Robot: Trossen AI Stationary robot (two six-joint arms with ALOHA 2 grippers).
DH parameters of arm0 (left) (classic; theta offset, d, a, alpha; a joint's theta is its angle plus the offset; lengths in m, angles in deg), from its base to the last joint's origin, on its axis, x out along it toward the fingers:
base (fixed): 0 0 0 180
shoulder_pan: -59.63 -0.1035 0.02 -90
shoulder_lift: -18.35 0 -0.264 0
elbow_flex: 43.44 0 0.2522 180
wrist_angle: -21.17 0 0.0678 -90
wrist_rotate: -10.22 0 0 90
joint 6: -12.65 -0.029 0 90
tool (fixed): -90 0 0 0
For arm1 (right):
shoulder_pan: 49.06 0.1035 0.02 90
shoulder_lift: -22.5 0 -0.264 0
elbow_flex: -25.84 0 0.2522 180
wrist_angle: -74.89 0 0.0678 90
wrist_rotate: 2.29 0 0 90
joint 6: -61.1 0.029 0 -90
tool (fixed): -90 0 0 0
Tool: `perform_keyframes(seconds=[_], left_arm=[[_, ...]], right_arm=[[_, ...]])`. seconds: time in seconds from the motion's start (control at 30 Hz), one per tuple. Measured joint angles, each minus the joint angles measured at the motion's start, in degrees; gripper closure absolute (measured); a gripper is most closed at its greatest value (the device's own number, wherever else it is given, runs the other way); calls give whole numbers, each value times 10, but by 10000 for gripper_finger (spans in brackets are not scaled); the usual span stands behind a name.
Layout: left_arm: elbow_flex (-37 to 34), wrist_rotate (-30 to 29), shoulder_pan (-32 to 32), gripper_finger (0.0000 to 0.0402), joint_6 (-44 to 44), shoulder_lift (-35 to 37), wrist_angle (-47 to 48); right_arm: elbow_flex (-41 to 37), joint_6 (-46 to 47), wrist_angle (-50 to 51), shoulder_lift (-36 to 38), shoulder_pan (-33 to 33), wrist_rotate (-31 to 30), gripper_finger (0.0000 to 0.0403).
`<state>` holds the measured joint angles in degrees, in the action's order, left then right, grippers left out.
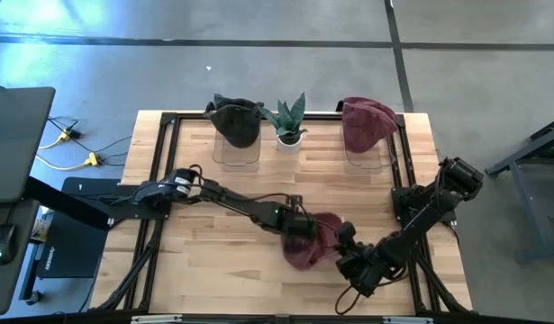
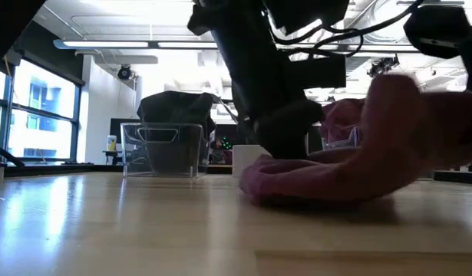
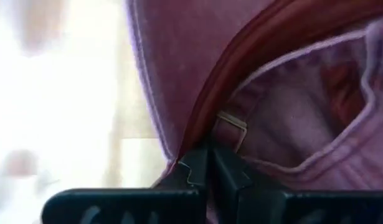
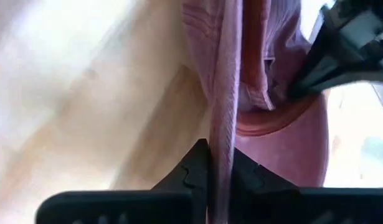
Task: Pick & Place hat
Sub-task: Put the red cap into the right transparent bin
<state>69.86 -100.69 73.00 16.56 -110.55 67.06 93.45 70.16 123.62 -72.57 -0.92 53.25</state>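
A maroon hat point(image 1: 311, 243) lies at the table's front centre, its underside showing in both wrist views. In the low view its lower part point(image 2: 328, 184) rests on the wood, while its right side point(image 2: 397, 100) stands raised. My left gripper point(image 1: 299, 230) reaches in from the table's left and is shut on the hat's left side. My right gripper point(image 1: 347, 241) comes in from the front right and is shut on the hat's right side. My left gripper pinches the hat's rim point(image 3: 200, 134) between its two fingers, where the dark red inner band runs. The fingers slant down from the table's left. The hat's lower part stays on the table. My right gripper pinches a thin edge of the hat's cloth point(image 4: 225, 134) between its two fingers, which lie across that edge. It comes slanting down from the table's right near side. That side of the hat is raised off the wood.
Along the far edge stand a dark hat on a clear stand point(image 1: 236, 126), a small potted plant point(image 1: 290, 126) and another maroon hat on a clear stand point(image 1: 367, 126). A laptop point(image 1: 15, 144) sits off the table's left. Bare wood lies left of the hat.
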Motion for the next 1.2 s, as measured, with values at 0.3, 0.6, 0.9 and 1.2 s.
perform_keyframes(seconds=[0.3, 0.6, 0.9, 1.2], left_arm=[[-1, -93, 70, 397, -87, 66, 44], [-11, -35, 102, 397, -66, 79, 36], [-68, 127, 69, 396, -55, 23, -122], [-50, 170, 60, 396, -50, 3, -108]], right_arm=[[-23, 48, -2, 1, 1, 13, 389], [-36, 69, -11, 1, 1, -6, 395], [-34, 14, -24, 25, 5, -51, 389], [-33, -208, -42, 36, 24, -148, 384]])
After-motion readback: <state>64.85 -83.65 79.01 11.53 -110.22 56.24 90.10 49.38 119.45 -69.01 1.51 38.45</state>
